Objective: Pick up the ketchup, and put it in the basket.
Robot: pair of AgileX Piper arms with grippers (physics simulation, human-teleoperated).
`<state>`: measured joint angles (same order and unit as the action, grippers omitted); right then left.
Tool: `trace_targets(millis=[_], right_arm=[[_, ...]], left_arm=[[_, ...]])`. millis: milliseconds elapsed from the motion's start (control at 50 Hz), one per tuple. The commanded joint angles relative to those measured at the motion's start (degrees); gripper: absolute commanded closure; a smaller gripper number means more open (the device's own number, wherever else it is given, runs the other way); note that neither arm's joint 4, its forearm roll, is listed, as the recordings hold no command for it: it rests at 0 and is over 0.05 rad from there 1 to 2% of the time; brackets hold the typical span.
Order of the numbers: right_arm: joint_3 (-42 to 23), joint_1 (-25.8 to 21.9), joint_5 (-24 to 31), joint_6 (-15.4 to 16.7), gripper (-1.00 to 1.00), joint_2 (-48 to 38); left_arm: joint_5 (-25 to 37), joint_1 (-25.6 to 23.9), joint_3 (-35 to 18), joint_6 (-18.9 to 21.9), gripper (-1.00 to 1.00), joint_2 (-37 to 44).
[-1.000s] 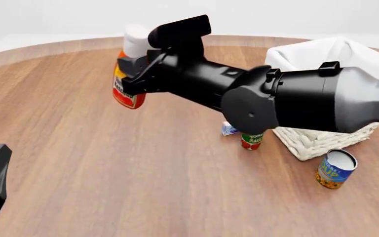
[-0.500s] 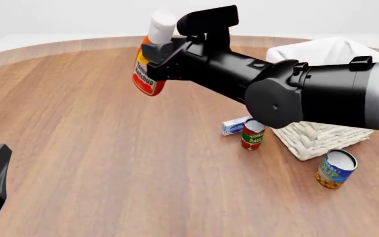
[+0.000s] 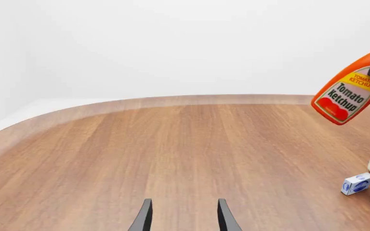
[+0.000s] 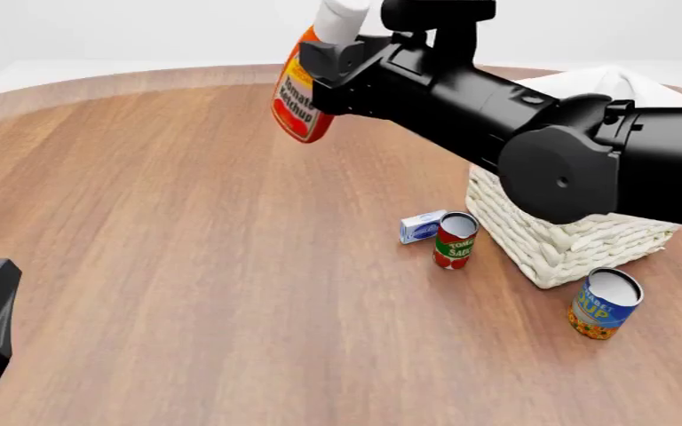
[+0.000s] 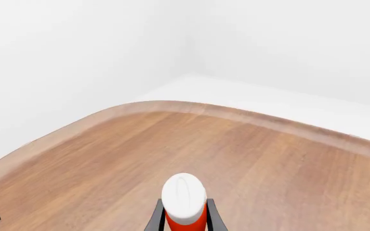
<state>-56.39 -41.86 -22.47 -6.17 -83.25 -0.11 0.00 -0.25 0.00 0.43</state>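
Pinching the ketchup (image 4: 298, 96) aloft — right hand (image 4: 317, 67); left hand (image 3: 183, 216) spread — basket (image 4: 554, 240) apart.

Right arm raised, left arm low.
My right gripper (image 4: 321, 62) is clamped on the ketchup (image 4: 298, 92); my left gripper (image 3: 183, 217) has its fingers parted.

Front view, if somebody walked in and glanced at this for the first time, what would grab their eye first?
Most striking is the ketchup held in the air above the wooden table, clamped in the right gripper of the big black arm crossing the picture. Next, the basket at the right, partly hidden behind that arm, with a small tomato sauce can and a white-and-blue box beside it and a blue-and-orange can nearer the camera.
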Motion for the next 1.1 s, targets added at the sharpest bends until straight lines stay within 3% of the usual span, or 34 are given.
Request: trace_targets(millis=[20,600,1100], right_arm=[[2.0,2.1,-1.5,-1.1,1.0,3.5],[9.6,9.4,-6.2,-4.8,1.0,13.7],[13.3,22.7,-5.1,-5.4,1.0,20.1]], left_arm=[[0.0,0.0,0.0,0.0,-1.0,0.0],[0.0,0.0,0.0,0.0,-1.0,0.0],[0.0,0.0,0.0,0.0,-1.0,0.0]])
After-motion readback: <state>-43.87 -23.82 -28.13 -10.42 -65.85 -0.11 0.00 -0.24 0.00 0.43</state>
